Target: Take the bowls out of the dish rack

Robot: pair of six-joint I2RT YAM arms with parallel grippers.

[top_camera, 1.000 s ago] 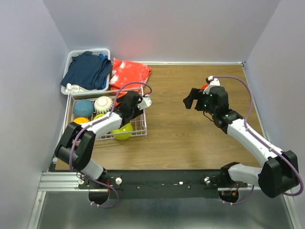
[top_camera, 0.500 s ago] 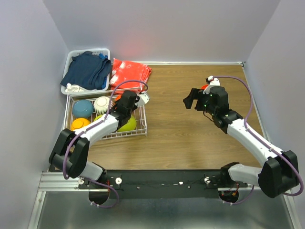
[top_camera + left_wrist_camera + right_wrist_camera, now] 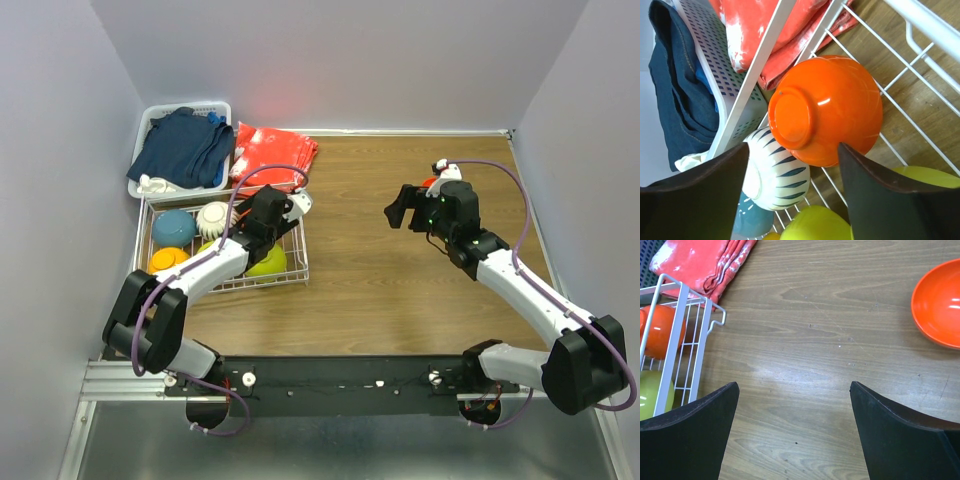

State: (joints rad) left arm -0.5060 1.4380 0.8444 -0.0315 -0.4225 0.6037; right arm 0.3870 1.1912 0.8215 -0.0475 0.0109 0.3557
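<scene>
Left wrist view: left gripper [image 3: 792, 146], jaws spread, hangs over the rack [image 3: 760, 60], framing an upturned orange bowl [image 3: 830, 110] beside the white bowl [image 3: 780, 175]. Farther off, right gripper [image 3: 793, 385], jaws spread too, hovers above the table [image 3: 815, 315] near a second orange bowl [image 3: 940, 305].

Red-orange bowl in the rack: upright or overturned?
Overturned: the red-orange bowl shows its foot ring to the left wrist camera, opening hidden.

Tool [image 3: 792, 390]: dark fingers [image 3: 690, 435] spread wide, nothing between them.
Desk [image 3: 805, 340]: wood grain, lightly scuffed.
Loose bowl [image 3: 940, 305]: red-orange, mouth up, far right on the desk, cut by the frame edge.
Dish rack [image 3: 682, 330]: white wire corner, left edge.
Rack contents: red-orange bowl [image 3: 657, 330]; lime green bowl [image 3: 652, 392] nearer.
Red cloth [image 3: 700, 262]: far left, beyond the rack.
</scene>
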